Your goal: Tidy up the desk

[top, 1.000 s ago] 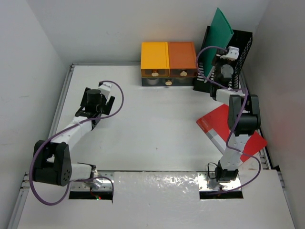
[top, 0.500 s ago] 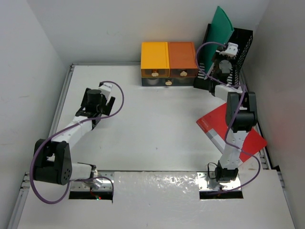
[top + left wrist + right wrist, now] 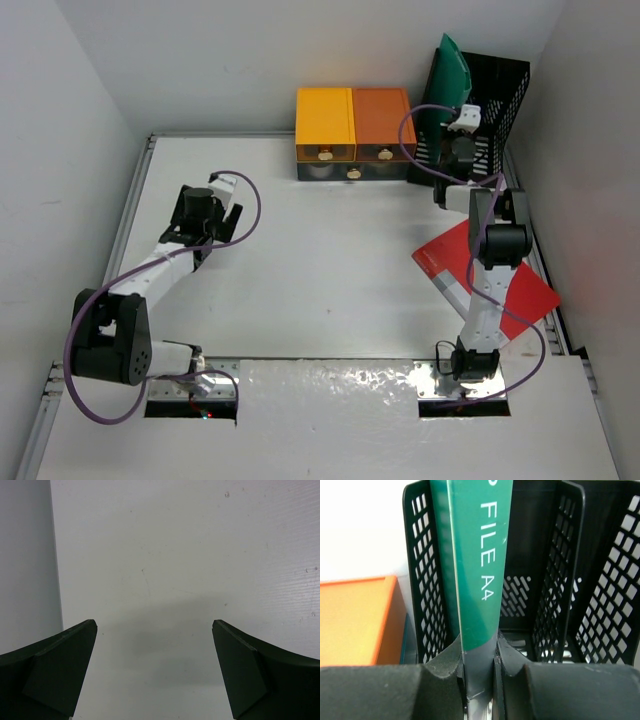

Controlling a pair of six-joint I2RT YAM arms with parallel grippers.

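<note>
Green file [image 3: 452,68] gripped in the rack [image 3: 500,88]; a snag looks possible.
Top: right fingers [image 3: 458,135] hold the file upright; the table [image 3: 320,270] spreads below them, with a red folder [image 3: 445,270] in front. Left wrist: left fingers [image 3: 55,670] wide above the table. Right wrist: file clamped just beside the rack's left wall; a skewed push could jam it or tip the rack.

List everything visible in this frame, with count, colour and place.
desk: 1, white, under everything
drawer unit: 1, yellow and orange on a dark base, far edge, centre
rack: 1, black mesh, far right corner
green folder: 1, green, upright in the rack's left slot
red folder: 1, red, flat on the desk's right side, partly under the right arm
cables: 2, purple, one along each arm
left gripper: 1, black, open over bare desk
right gripper: 1, black, shut on the green folder
</note>
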